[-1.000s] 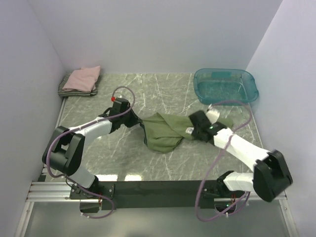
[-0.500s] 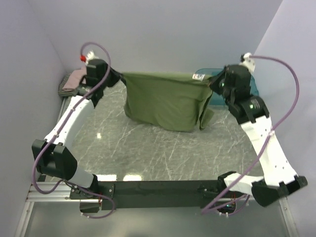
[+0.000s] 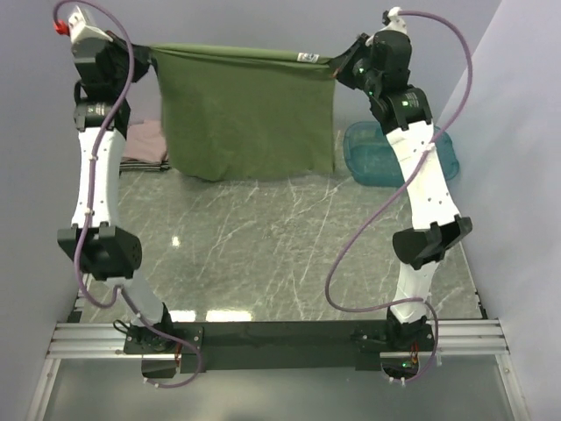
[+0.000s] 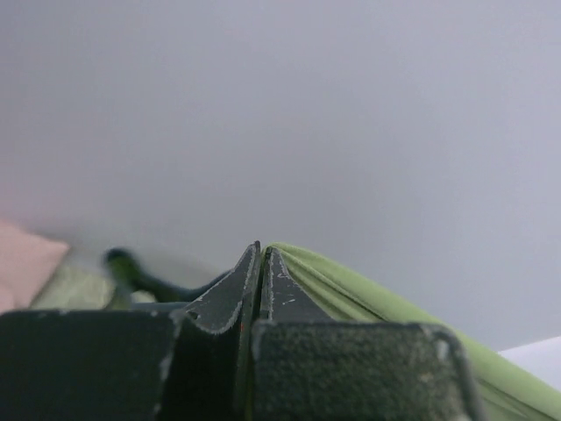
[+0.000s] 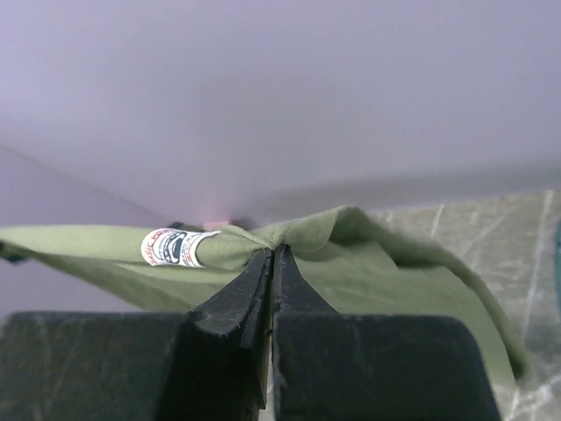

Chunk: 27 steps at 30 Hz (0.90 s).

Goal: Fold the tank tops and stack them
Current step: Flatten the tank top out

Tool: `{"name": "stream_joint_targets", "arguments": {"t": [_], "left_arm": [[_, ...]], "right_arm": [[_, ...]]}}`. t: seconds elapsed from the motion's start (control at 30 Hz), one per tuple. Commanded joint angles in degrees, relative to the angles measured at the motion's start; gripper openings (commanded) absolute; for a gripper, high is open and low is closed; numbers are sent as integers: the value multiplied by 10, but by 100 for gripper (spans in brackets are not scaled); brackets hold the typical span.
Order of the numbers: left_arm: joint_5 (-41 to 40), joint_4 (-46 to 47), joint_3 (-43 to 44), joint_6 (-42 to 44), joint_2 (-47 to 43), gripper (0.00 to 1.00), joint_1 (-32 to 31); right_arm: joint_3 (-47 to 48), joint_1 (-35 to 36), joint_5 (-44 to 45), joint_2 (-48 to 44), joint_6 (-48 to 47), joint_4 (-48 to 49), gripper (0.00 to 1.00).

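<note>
Hanging flat, olive tank top (image 3: pixel 245 114) spans left-right, seemingly level.

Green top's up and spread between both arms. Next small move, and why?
I'd lower both arms together toward the table, holding the same spread, so the hem touches first and the cloth lays out flat. The olive-green tank top hangs stretched between the left fingers and right fingers, each shut on an upper corner, its lower edge apparently off the table.

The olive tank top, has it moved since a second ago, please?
Yes. The olive tank top rose off the table, now hanging higher than the teal tub.
</note>
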Motion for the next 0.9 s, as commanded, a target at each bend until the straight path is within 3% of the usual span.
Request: {"name": "stream_joint_targets", "arguments": {"t": [0.0, 0.07, 0.17, 0.2, 0.27, 0.3, 0.33, 0.43, 0.6, 0.87], "left_arm": [[53, -4, 124, 29, 48, 1, 45], [63, -6, 116, 20, 36, 1, 58], [55, 33, -43, -17, -57, 1, 60], [49, 35, -146, -32, -119, 1, 60], [23, 24, -267, -94, -192, 1, 57], [18, 31, -402, -114, -277, 1, 55], [8, 27, -466, -130, -318, 1, 45], [-16, -83, -588, -170, -386, 1, 11], [65, -91, -828, -245, -528, 1, -9], [4, -288, -876, -262, -603, 1, -25]], "right_arm": [[41, -30, -27, 5, -10, 34, 0], [-15, -31, -27, -11, -6, 59, 0], [-162, -29, -49, -73, 6, 100, 0], [-205, -29, -49, -113, 8, 107, 0], [-370, -28, -46, -168, 14, 144, 0], [-434, -27, -42, -229, 20, 159, 0], [-554, -28, -46, -260, 41, 174, 0], [-753, -14, -66, -352, 73, 198, 0], [-973, 8, -70, -469, 130, 199, 0], [-1155, 14, -64, -602, 173, 139, 0]]}}
